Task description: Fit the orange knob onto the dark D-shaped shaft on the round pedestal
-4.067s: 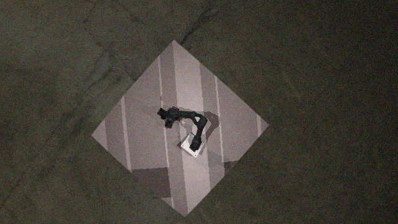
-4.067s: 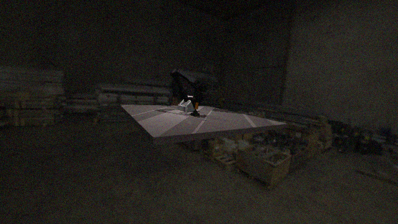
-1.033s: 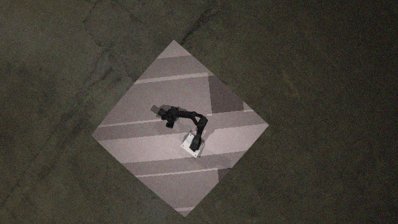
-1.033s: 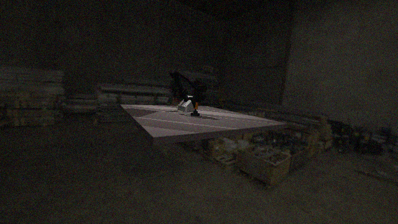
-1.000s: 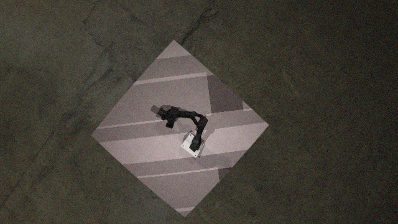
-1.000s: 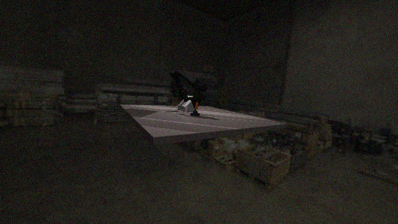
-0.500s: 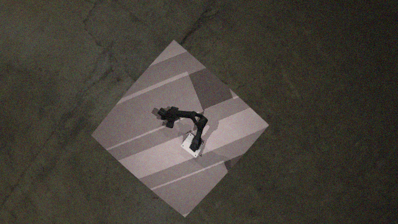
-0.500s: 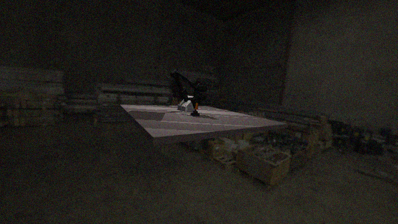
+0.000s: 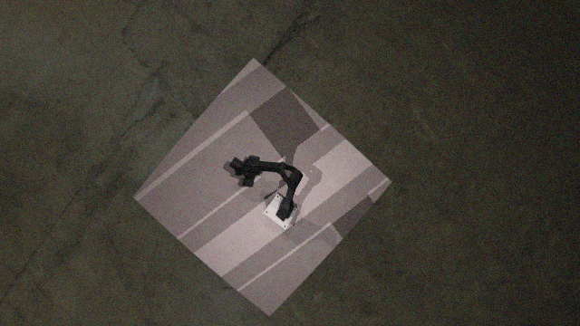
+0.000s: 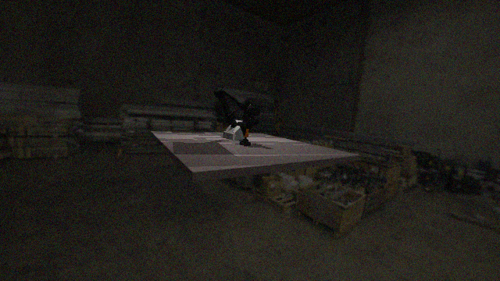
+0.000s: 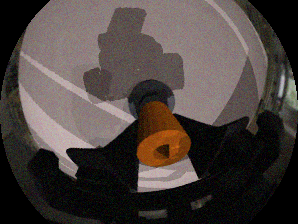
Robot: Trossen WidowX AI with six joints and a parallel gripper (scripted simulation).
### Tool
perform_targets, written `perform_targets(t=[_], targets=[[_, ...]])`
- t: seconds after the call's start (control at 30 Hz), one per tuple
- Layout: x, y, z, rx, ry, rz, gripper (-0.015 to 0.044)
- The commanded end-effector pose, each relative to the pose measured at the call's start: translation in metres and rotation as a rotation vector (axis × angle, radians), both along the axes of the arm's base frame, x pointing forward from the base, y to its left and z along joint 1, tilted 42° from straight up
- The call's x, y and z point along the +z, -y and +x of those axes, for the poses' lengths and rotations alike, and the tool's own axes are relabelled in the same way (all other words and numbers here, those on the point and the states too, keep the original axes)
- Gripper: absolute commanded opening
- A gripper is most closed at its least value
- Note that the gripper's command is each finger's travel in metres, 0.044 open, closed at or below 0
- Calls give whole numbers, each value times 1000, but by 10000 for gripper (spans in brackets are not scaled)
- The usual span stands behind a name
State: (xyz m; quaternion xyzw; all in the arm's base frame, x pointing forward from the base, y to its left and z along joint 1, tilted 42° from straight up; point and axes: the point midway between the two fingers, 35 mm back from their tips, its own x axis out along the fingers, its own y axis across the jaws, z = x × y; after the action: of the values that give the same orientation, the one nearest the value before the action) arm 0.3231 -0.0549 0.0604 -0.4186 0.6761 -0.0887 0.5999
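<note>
The orange knob (image 10: 247,133) (image 11: 163,131) is upright between the fingers, its round end with the flat-sided hole facing the wrist camera. My gripper (image 11: 155,120) is shut on the knob, with one dark finger on each side. The round dark pedestal (image 10: 244,143) (image 11: 134,101) stands on the table just below the knob. In the exterior view a short dark gap shows between the knob and the pedestal's base. Whether the shaft's tip is inside the knob cannot be told, and its flat side is hidden. In the top view the arm hides the knob and pedestal.
The pale table (image 9: 213,149) (image 10: 281,150) carries bands of light and shadow. The arm's white base plate (image 9: 275,213) lies to the lower right of the gripper in the top view. Wooden crates (image 10: 332,208) stand beyond the table's edge.
</note>
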Motion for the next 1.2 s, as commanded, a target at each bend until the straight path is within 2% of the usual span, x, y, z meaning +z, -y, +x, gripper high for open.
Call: perform_targets(t=[0.0,1.17], targets=[[1,0,1,5,4,3,0],[-4,4,2,5,4,3,0]])
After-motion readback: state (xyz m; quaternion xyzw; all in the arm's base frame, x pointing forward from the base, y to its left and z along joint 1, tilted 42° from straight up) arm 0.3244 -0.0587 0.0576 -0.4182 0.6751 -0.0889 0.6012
